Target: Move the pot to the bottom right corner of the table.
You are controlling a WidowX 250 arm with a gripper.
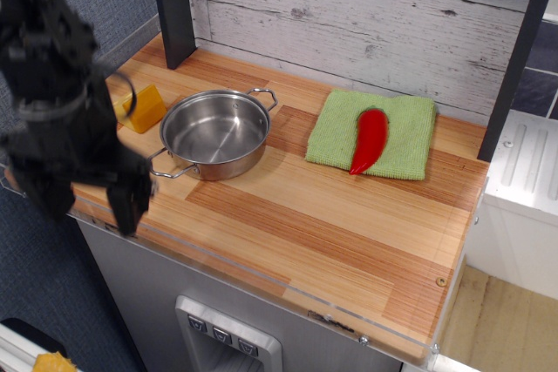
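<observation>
Observation.image shows the black, motion-blurred gripper nearest, hanging over the counter's front-left edge; whether its fingers are spread or closed cannot be told, and nothing shows in its hold. Just beyond sits the pot, upright and empty on the left half, a yellow block beside it. Farther right, a red pepper lies on a green cloth.

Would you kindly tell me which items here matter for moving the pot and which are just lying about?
Part of the job:
- pot
- table, bottom right corner
- gripper

Just lying about:
- green cloth
- red pepper on the cloth
- yellow block left of the pot
</observation>
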